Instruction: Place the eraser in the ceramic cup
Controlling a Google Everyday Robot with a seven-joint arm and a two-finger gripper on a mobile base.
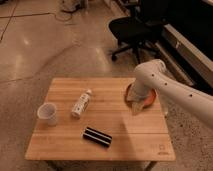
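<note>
Wooden counter [142,142] on a polished, pale floor, viewed from above and from its near side.

Eraser [97,137] lying flat on the counter, close to the near edge and slightly left of centre. Long axis slanting from far-left to near-right, thin pale stripes along its length. Out in the open on the bare wood, touched by nothing.

Ceramic cup [47,113] upright at the left side of the counter, mouth facing up. Well apart from the eraser, to its left and a little farther back.

White bottle [81,103] on its side between the cup and the middle of the counter, just beyond the eraser, slanting from near-left to far-right. Touching neither the cup nor the eraser.

Orange-red bowl [151,98] at the right side of the counter, largely covered by the white arm [172,92] coming in from the right edge of the scene.

Gripper [136,107] at the end of that arm, pointing down at the near-left rim of the bowl. Well apart from the eraser, and across the counter from the cup. State of the gripper, spread or closed: cannot tell.

Black office chair [131,27] on the floor beyond the counter, toward the far right.
</note>
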